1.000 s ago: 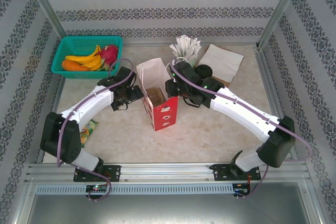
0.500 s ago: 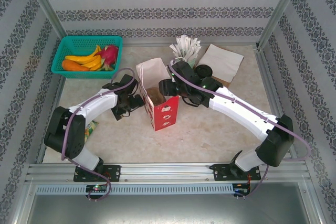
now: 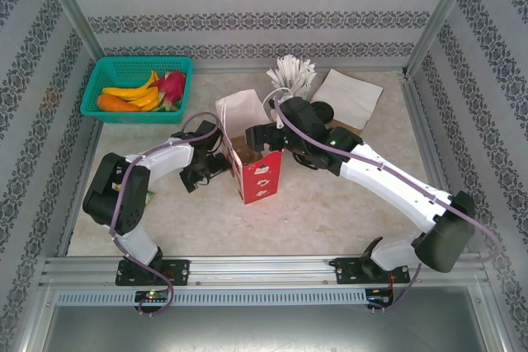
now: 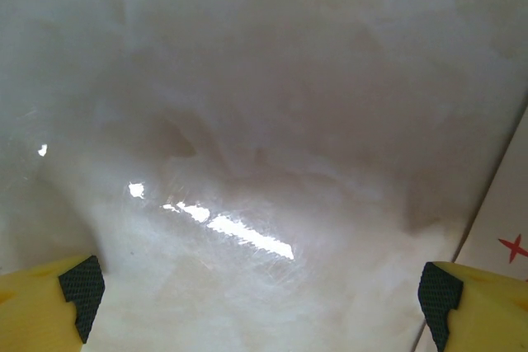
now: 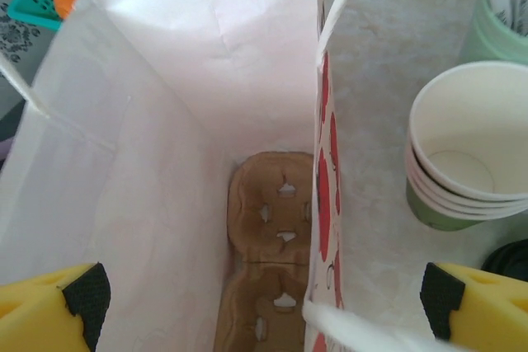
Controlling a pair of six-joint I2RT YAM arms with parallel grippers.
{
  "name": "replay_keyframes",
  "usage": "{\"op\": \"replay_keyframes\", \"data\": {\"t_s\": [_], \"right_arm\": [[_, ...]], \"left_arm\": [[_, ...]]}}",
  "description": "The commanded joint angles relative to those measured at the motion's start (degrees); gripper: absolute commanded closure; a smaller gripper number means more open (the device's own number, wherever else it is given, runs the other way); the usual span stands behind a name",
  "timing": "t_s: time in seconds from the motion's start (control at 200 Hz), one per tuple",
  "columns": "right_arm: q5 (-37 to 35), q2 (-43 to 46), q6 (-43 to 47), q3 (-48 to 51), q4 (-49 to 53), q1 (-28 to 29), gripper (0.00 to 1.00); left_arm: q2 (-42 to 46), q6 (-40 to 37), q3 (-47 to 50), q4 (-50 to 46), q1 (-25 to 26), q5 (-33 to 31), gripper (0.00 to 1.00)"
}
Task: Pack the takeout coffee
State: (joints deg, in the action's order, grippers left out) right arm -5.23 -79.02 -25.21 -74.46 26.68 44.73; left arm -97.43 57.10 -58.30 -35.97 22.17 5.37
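Pale, glossy tabletop (image 4: 247, 105) is spreading beneath the left gripper (image 4: 260, 302), which is hanging fully released and empty just beside the red-and-white paper bag (image 3: 257, 172), one finger against it. The right gripper (image 5: 260, 298) is hovering over the bag's mouth, also spread wide and carrying nothing. Its fingers are straddling the bag's right wall, one above the inside and one above the table outside.

The brown pulp tray (image 5: 268, 237) is lying at the bottom of the bag. The paper cups (image 5: 462, 171) are standing nested on the table just outside that wall, with the black lid (image 5: 513, 260) near them.

Only the left gripper is bracing the bag, so a straight descent is likely risking a finger catching the wall or the white handle (image 5: 355, 331) and crumpling or tipping it. Reaching for a cup is probably risking lifting several nested ones together or denting the thin paper. Lowering a cup down the narrow bag is risking missing a well.
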Motion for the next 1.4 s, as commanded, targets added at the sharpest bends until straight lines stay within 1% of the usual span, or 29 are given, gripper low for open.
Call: {"op": "replay_keyframes", "data": {"t_s": [0.0,0.12,0.26,0.34,0.465,0.565,0.719,0.799,0.864,0.954,1.039,1.109,1.239,1.394], "right_arm": [[-3.09,4.19,3.47,1.25,-2.2,-0.82,0.02],[-5.07,7.44,4.43,1.01,-0.93,-1.79,0.02],[-3.81,11.44,6.77,1.34,-0.43,-3.29,0.02],[-2.0,13.95,7.06,2.74,-1.31,-5.06,0.02],[4.66,16.82,6.54,3.96,-2.5,-8.46,0.02],[1.45,18.9,4.93,5.42,-3.57,-10.13,0.02],[2.08,22.37,2.23,7.96,-5.53,-16.19,0.02],[2.62,22.77,1.19,8.26,-4.18,-20.24,0.02],[4.59,22.5,1.35,9.09,-3.91,-23.38,0.02],[7.35,20.69,2.15,10.2,-3.15,-27.16,0.02],[8.02,16.45,4.09,9.53,-0.07,-31.1,0.02],[11.33,12.42,6.52,9.45,0.63,-33.78,0.02],[16.25,4.23,10.14,7.53,1.88,-36.56,0.02],[19.12,-5.9,12.11,2.49,4.27,-38.54,0.02]], "left_arm": [[-1.55,1.32,-1.59,1.13,0.5,-1.45,0.01],[-2.69,1.3,-2.16,1.23,0.51,-1.3,0.01],[-3.55,1.17,-2.97,1.18,0.37,-1.58,0.01],[-3.81,1.13,-3.34,1.36,0.34,-1.41,0.01],[-4.24,1.35,-3.57,1.93,0.37,-0.55,0.01],[-4.64,1.12,-3.73,2.07,0.39,-0.38,0.01],[-4.12,0.95,-3.53,1.54,0.33,-0.84,0.01],[-2.18,0.91,-2.58,1.03,0.11,-2.27,0.01],[0.08,0.64,-1.51,0.83,-0.09,-3.91,0.01],[3.78,0.23,-0.2,0.71,-0.33,-6.23,0.01],[7.14,-0.44,0.64,0.86,-0.53,-8.25,0.01],[10.0,-1.0,1.3,1.32,-0.53,-9.91,0.01],[15.95,-1.2,3.27,2.81,-0.55,-13.87,0.01],[24.15,-0.85,6.75,6.85,-0.79,-17.38,0.01]]}}
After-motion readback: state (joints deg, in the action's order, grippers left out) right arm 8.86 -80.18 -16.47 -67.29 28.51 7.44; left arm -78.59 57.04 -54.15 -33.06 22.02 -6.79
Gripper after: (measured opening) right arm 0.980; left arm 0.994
